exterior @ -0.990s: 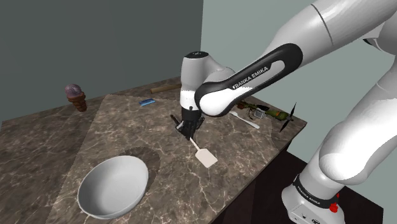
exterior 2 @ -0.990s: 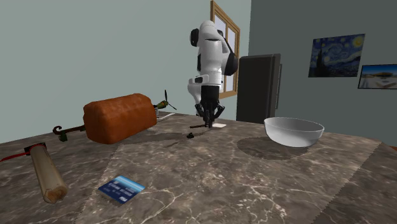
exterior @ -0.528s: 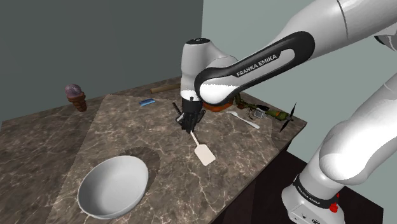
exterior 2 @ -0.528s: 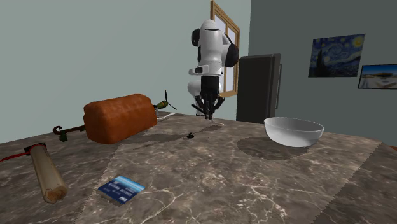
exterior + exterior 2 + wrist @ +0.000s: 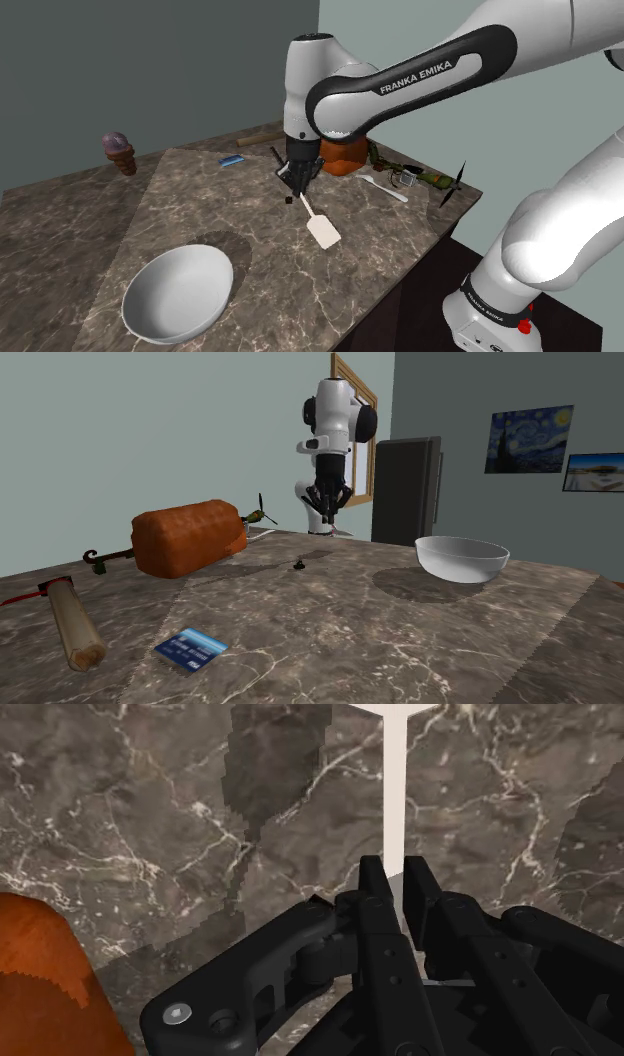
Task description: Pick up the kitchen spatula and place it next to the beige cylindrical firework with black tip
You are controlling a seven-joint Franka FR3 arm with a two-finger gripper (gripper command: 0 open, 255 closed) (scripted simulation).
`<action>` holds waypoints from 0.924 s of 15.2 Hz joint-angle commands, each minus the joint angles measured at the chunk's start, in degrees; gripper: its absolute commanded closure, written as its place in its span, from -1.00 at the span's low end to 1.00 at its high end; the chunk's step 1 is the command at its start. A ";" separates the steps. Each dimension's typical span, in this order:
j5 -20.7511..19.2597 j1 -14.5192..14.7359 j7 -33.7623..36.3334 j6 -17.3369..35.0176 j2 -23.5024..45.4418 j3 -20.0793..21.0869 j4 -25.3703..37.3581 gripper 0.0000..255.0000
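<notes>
Over mid-counter (image 5: 180, 200): claw (image 5: 299, 186) is clenched on the white spatula (image 5: 319, 225), pinching it about mid-length. Blade hangs down at a slant and looks clear of the surface. Wrist view has the fingers (image 5: 372, 904) tight on both sides of the thin handle (image 5: 397, 794). I'd call it light and stiff, but slick and narrow. Gripped this far from the blade, it could pivot in the pads. Firework (image 5: 78, 624) lies well apart, near the blue card (image 5: 190, 649). I'd carry slow.

Shoulder camera overlooks counter (image 5: 200, 190), second faces arm (image 5: 335, 412) low opposite, wrist peers past tool (image 5: 396, 869).
</notes>
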 commanded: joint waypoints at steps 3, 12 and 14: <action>-1.17 -1.95 -3.42 -0.62 2.02 -2.24 2.42 1.00; -4.63 -7.33 -12.53 -1.47 10.88 -7.91 11.65 1.00; -5.28 -8.39 -14.38 -1.95 13.27 -8.98 14.44 1.00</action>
